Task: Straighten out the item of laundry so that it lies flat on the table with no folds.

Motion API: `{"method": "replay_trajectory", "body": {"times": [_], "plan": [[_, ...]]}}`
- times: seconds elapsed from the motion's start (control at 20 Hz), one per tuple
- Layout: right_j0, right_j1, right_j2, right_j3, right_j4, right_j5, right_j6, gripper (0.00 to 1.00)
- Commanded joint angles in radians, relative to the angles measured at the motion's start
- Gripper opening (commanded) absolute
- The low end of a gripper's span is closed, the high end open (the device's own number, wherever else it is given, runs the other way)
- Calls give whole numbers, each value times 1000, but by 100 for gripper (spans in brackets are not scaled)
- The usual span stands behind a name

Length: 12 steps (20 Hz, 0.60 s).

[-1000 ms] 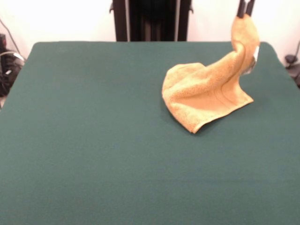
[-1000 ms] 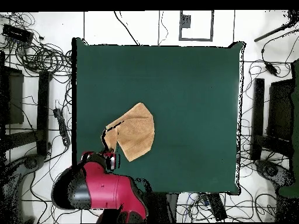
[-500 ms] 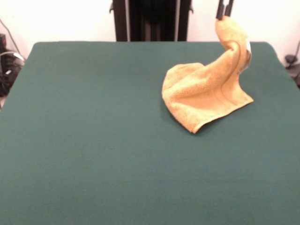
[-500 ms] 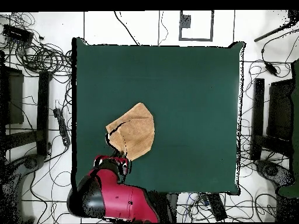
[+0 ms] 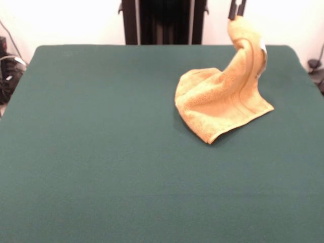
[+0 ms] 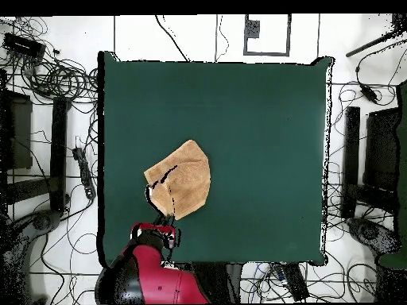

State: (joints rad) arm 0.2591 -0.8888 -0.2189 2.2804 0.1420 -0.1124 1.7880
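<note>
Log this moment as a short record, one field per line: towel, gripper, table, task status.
towel: the orange-tan towel is partly lifted; one corner is raised to a peak at the far right of the front view, and the rest lies folded on the table
gripper: the gripper is shut on the towel's raised corner, at the top edge of the front view
arm: the red arm shows at the bottom of the overhead view
table: the table has a dark green top; the towel sits toward the robot's side
task status: not flat yet; folds are visible
</note>
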Motion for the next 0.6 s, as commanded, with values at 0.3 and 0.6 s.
{"method": "replay_trajectory", "body": {"times": [0.3,0.6], "plan": [[47,77,63,151,11,-133,293,0],[46,134,71,173,9,-245,321,0]]}}
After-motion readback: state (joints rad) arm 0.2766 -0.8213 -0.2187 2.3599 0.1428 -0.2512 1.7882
